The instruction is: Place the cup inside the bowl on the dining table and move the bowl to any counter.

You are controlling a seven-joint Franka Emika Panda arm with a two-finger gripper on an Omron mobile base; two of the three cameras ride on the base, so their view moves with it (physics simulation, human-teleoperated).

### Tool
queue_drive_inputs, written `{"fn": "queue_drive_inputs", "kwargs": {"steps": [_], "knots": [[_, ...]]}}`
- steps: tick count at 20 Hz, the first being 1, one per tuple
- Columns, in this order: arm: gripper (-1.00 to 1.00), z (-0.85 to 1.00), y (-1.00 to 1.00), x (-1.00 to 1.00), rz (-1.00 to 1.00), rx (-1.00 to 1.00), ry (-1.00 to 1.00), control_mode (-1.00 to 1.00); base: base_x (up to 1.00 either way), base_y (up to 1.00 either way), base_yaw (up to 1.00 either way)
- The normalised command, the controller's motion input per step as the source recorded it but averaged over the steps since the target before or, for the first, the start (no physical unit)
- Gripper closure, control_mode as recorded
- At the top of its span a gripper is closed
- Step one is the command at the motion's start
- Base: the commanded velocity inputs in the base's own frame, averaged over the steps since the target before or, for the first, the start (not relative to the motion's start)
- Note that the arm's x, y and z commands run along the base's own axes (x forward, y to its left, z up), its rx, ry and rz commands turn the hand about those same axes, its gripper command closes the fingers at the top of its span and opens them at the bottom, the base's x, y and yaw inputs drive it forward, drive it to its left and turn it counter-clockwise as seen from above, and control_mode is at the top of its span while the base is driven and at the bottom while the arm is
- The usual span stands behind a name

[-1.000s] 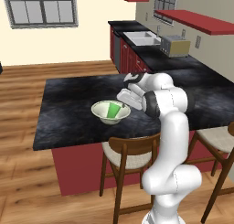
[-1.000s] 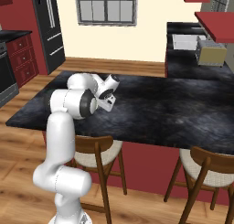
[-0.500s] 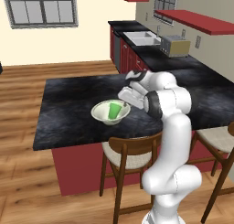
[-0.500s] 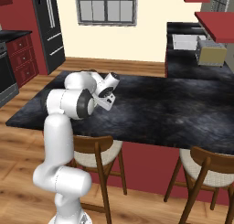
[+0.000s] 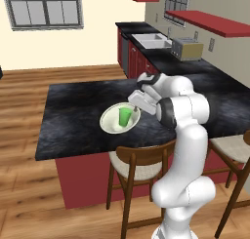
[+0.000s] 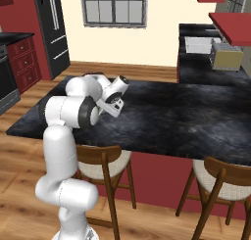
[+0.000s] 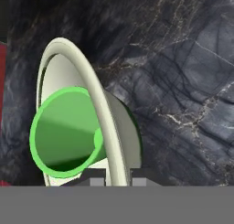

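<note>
On the left of the left base view the dark table (image 5: 73, 116) stretches bare toward the window side; its near edge carries the bowl (image 5: 111, 124), which is tipped with its right rim raised. The cup (image 5: 125, 116) leans inside the bowl, so the first half of the task looks done and the bowl now serves as the carrier for both. Just right of the cup, the pincer (image 5: 137, 102) meets the bowl's right rim, the arm bending down to it from the white shoulder further right. In the hand view the cream rim runs between the two finger tips (image 7: 97, 182), one inside the bowl beside the cup and one outside the wall, which suggests the jaws are drawn together on the rim; the tips are mostly cut off there, so a firm clamp is likely rather than certain. A rim hold makes sense, since the bowl is too wide to span. Far right, beyond the arm, the counter (image 5: 210, 74) with its sink and toaster (image 5: 186, 49) waits as a place to set the bowl.
</note>
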Motion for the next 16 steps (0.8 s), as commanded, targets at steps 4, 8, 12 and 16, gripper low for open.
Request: {"fn": "queue_drive_inputs", "kwargs": {"steps": [4, 8, 12, 16], "knots": [[1.0, 0.0, -0.07, 0.0, 0.0, 0.1, 0.0, -1.0, 0.0, 0.0, 0.0], [1.0, 0.0, -0.08, 0.0, 0.0, 0.14, 0.03, -1.0, 0.0, 0.0, 0.0], [1.0, 0.06, -0.07, -0.05, 0.0, 0.13, 0.02, -1.0, 0.0, 0.0, 0.0], [1.0, 0.27, -0.1, -0.24, 0.0, 0.13, 0.01, -1.0, 0.0, 0.0, 0.0]]}}
